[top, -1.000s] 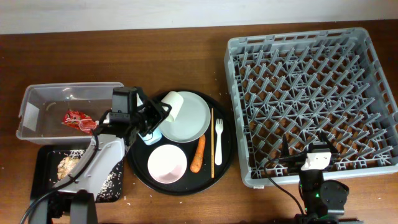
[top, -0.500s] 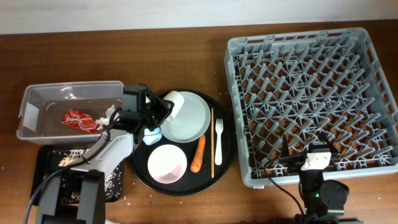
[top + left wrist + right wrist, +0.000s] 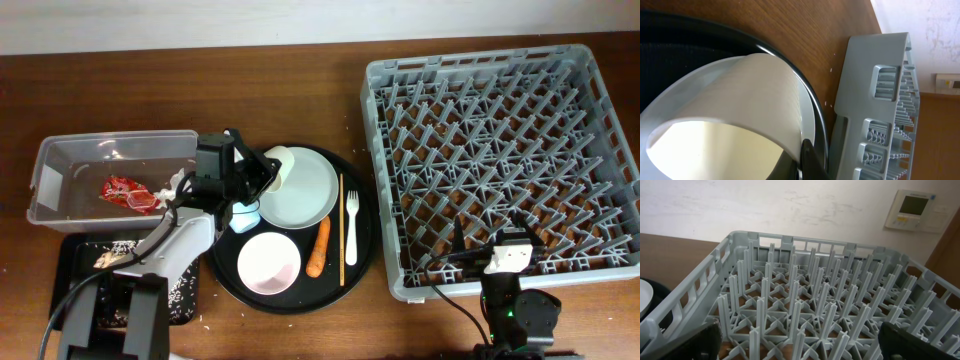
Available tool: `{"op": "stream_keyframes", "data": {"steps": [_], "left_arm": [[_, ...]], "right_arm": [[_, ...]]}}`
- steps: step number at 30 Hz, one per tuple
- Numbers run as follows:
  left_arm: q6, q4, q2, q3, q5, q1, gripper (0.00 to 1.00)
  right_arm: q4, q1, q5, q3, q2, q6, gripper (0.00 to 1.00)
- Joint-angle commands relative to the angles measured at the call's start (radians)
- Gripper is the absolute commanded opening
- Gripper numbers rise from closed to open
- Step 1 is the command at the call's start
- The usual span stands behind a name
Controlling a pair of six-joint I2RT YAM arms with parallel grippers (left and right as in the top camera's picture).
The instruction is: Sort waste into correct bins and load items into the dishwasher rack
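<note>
Overhead view, left to right: the clear tub [image 3: 115,141] holds the red wrapper [image 3: 125,192] and tissue [image 3: 172,182]. Just beside it, the left gripper [image 3: 268,172] is clenched on the thin wall of the white cup [image 3: 283,163], which lies on its side at the left edge of the plate [image 3: 310,195] inside the round black tray [image 3: 372,215]. Treat the cup as light, stiff and smooth; a pinch on one wall will likely let it swing, so lift slowly and clear the light blue cup [image 3: 243,216] just below. At far right, the right gripper [image 3: 493,238] hangs spread wide and empty over the near part of the dishwasher rack [image 3: 500,130]. Only the left wrist view shows a finger [image 3: 809,162] at the cup's mouth; overhead, the arm hides that contact. Only the right wrist view shows the pegs side-on, standing bare
</note>
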Motion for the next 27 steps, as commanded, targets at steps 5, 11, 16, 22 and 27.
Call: {"op": "stream_keyframes", "data": {"steps": [5,11,16,22,27], "left_arm": [[0.048,-0.026,-0.149,-0.016,0.004,0.003,0.0],[0.155,-0.117,-0.28,-0.016,0.088,0.003,0.0],[0.284,-0.22,-0.294,0.045,0.306,0.003,0.0],[0.447,-0.547,-0.294,0.256,0.412,0.003,0.0],[0.505,-0.743,-0.294,0.442,0.412,0.003,0.0]], "right_arm": [[-0.001,0.004,0.002,-0.007,-0.007,0.0,0.99],[-0.001,0.004,0.002,-0.007,-0.007,0.001,0.99],[-0.001,0.004,0.002,-0.007,-0.007,0.001,0.98],[-0.001,0.004,0.002,-0.007,-0.007,0.001,0.98],[0.0,0.004,-0.051,-0.006,-0.005,0.246,0.99]]}}
